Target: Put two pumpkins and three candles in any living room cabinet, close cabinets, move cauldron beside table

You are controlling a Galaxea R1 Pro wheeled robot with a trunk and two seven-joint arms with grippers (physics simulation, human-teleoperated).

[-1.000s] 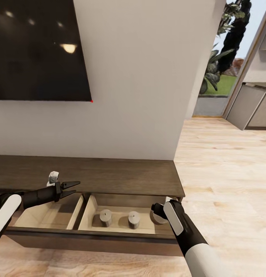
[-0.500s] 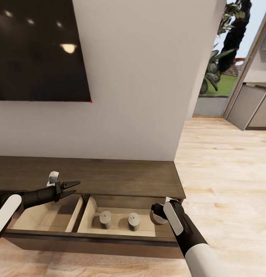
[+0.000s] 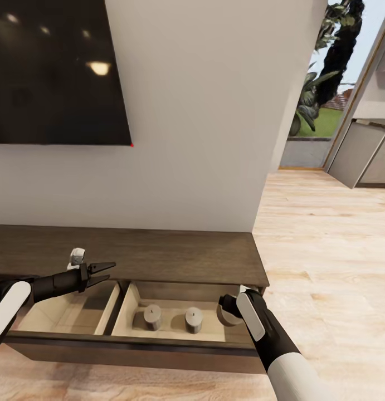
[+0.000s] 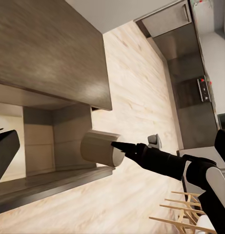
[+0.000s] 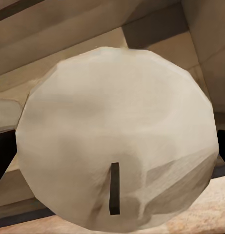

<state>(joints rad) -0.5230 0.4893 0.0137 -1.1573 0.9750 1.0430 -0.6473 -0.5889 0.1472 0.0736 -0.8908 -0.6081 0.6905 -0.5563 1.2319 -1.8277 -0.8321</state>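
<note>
below the dark television (image 3: 55, 72) on the beige wall, the long dark-brown cabinet (image 3: 159, 253) has its drawer (image 3: 131, 348) pulled out, and we can see straight into the pale wood compartments. a slanted divider (image 3: 110, 306) splits it. in the compartment on the side away from the left arm, two grey candles (image 3: 152, 316) (image 3: 194, 319) stand upright, side by side but apart, wicks up, on the drawer floor. the compartment nearer the left arm looks bare apart from shadow.

at the end of the drawer nearest the open doorway, the right gripper (image 3: 230, 310) is grasping the third candle (image 3: 228, 313), its dark fingers closed around the pale cylinder just over the drawer's corner. the left wrist view has it plainly: candle (image 4: 100, 148) pinched at the tip of the right gripper (image 4: 118, 147), held upright, just beside the cabinet's end panel. the right wrist view is nearly all candle (image 5: 117, 131), wick end facing the lens, with pale drawer wood behind.

over the other end of the drawer, the left gripper (image 3: 106, 271) hangs just above the bare compartment, fingers spread, holding nothing. the small white and grey piece right behind it is its own wrist-camera mount.

beyond the cabinet's end, light wood plank floor (image 3: 326, 250) runs toward grey kitchen cabinets (image 3: 362, 153) and greenery outside.
</note>
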